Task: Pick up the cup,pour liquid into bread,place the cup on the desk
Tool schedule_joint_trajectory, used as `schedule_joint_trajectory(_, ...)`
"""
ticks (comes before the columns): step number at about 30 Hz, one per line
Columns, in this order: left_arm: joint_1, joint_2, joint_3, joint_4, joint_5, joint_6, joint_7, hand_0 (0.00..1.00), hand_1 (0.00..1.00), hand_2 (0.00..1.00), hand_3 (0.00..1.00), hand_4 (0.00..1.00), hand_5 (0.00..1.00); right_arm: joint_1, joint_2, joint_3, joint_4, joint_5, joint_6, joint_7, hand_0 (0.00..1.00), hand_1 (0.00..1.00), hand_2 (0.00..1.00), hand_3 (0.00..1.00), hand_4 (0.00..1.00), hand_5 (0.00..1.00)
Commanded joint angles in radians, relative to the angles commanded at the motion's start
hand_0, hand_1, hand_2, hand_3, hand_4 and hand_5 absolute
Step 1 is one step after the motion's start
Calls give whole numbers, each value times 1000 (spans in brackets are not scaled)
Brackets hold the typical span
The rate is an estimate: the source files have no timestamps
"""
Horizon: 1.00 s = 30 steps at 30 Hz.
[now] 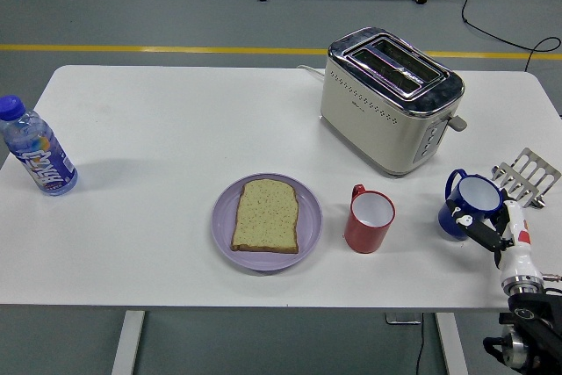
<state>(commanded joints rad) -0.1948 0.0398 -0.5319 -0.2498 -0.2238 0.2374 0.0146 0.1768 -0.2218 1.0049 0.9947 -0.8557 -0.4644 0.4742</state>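
A blue cup (474, 198) with a white inside stands at the right of the table, its handle pointing to the far left. My right hand (486, 232) comes up from the lower right corner, and its black fingers (475, 224) are closed on the cup's near side. The cup looks slightly tilted. A slice of bread (266, 215) lies on a purple plate (223, 236) at the table's middle. Between the plate and the blue cup stands a red cup (369, 220), upright and empty. The left arm is out of sight.
A cream and chrome toaster (391, 99) stands behind the cups. A metal toast rack (528, 176) sits at the right edge, just behind the blue cup. At the far left edge stands a blue-capped plastic bottle (37, 159).
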Motion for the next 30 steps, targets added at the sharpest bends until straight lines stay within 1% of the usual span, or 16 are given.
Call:
schedule_joint_trajectory(3,1,0,-1,0,1,0,0,690,756,773,611,396,998,-2,-1,16,11,-17,-2,-2,547,540,591,696,734,12)
schedule_joint_trajectory(4,1,0,-1,0,2,0,0,690,756,773,611,396,998,-2,-2,21,18,-24,-2,-5,488,498,568,677,731,10)
schedule_joint_trajectory(7,3,0,-1,0,2,-1,0,690,756,773,611,396,998,-2,-8,29,37,-46,-5,-7,488,498,568,677,731,10)
schedule_joint_trajectory(9,3,0,4,0,-5,-3,-2,690,756,773,611,396,998,5,-15,34,62,-63,-7,-10,488,498,568,677,731,10)
schedule_joint_trajectory(10,3,0,5,1,-6,-3,-3,690,756,773,611,396,998,6,-17,34,66,-65,-7,-11,471,480,560,663,730,9)
schedule_joint_trajectory(15,1,1,14,1,-21,-5,-7,690,756,773,611,396,998,22,-34,30,113,-67,6,-31,471,480,560,663,730,9)
schedule_joint_trajectory(18,0,2,17,2,-27,-5,-9,690,756,773,611,396,998,29,-39,31,126,-72,10,-38,465,476,558,649,730,10)
schedule_joint_trajectory(25,-1,3,24,2,-38,-7,-13,690,756,773,611,396,998,63,-64,18,169,-80,16,-76,463,472,555,645,725,4)
schedule_joint_trajectory(30,-2,4,27,2,-44,-8,-14,690,756,773,611,396,998,84,-80,13,220,-113,15,-126,456,465,552,640,729,6)
